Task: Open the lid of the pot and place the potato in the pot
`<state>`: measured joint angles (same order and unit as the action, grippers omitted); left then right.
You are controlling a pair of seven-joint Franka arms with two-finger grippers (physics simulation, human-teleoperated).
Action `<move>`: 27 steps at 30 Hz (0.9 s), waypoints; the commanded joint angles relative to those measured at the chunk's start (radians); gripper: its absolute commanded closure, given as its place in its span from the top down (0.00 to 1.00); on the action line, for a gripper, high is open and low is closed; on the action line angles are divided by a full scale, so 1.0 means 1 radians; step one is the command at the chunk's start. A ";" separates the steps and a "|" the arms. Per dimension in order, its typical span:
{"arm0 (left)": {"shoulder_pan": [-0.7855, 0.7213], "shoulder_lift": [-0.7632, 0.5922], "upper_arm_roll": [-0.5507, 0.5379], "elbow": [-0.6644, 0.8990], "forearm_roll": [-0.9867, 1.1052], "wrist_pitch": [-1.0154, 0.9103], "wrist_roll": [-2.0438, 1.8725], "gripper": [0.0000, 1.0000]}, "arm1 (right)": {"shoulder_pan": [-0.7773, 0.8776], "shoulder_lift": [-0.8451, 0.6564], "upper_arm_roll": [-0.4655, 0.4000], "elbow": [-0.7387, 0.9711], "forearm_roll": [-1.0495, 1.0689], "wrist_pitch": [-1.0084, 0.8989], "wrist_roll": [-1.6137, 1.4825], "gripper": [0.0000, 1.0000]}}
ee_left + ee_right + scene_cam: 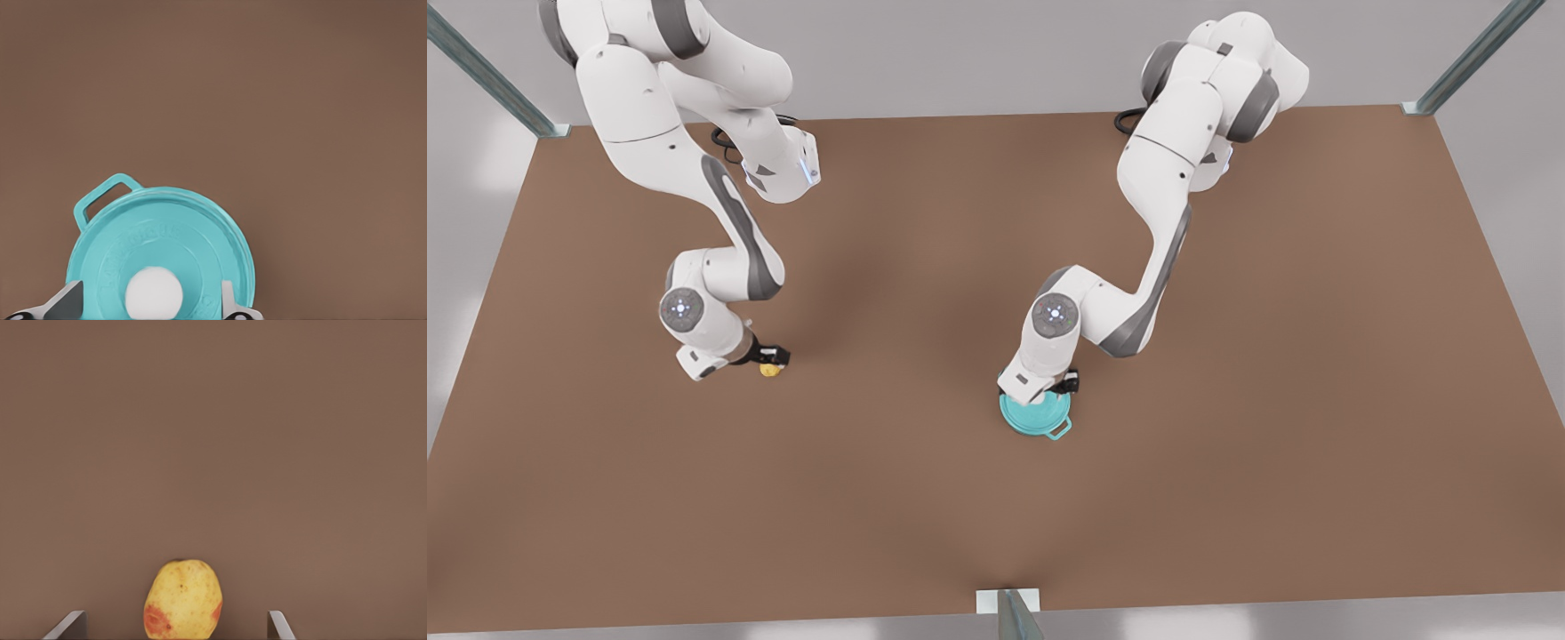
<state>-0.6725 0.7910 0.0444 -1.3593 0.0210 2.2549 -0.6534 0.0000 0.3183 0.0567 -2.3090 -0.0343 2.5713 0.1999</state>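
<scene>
Potato: small smooth yellow potato with reddish patches, egg-shaped – long axis running away from the wrist, on the brown matte table, front view's left.
Right gripper: fingers spread, straddling it, untouching.
Lid: flat glossy teal pot lid, white knob, on the teal pot.
Left gripper: open around the knob.

The lid is teal with a white knob, the pot's loop handle the same teal, the potato yellow with orange-red patches and small dark specks, and the table plain brown.
</scene>
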 commanded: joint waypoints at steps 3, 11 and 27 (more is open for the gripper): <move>-0.001 0.005 0.000 0.000 0.008 0.032 -0.069 1.00 | 0.000 0.035 0.000 0.000 0.002 0.086 0.144 1.00; 0.001 0.033 0.002 0.002 0.022 0.057 -0.077 1.00 | 0.006 0.082 0.000 0.000 0.004 0.109 0.151 1.00; 0.171 0.024 0.018 0.150 0.022 -0.210 0.191 0.39 | 0.008 0.085 0.003 0.000 0.004 0.076 0.150 0.58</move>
<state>-0.5222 0.8161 0.0617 -1.2172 0.0493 2.1580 -0.6886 0.0075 0.4054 0.0594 -2.3101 -0.0307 2.6636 0.3202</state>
